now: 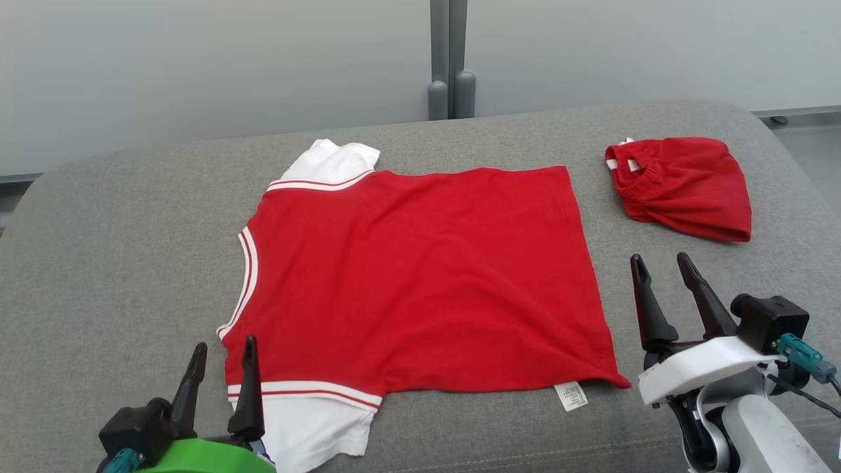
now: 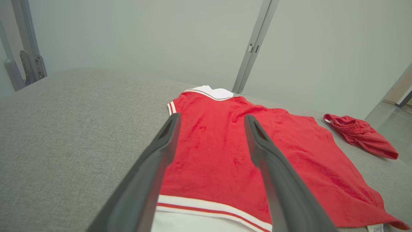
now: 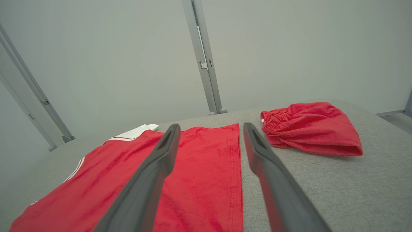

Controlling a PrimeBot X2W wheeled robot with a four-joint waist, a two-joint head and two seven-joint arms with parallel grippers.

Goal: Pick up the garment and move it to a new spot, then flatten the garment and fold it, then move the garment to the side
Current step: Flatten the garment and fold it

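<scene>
The garment (image 1: 420, 282) is a red T-shirt with white, red-striped sleeves, spread flat on the grey padded table (image 1: 131, 230), neck to the left and hem to the right. It also lies ahead of the fingers in the left wrist view (image 2: 225, 151) and the right wrist view (image 3: 199, 174). My left gripper (image 1: 223, 355) stands open at the near left, its tips by the near white sleeve (image 1: 309, 420), with nothing between them. Just off the shirt's near hem corner, my right gripper (image 1: 660, 263) is open and empty too.
A crumpled pair of red shorts (image 1: 683, 187) lies at the far right of the table, also in the right wrist view (image 3: 309, 129). A pale wall with a grey post (image 1: 450, 59) stands behind. Bare grey surface stretches left of the shirt.
</scene>
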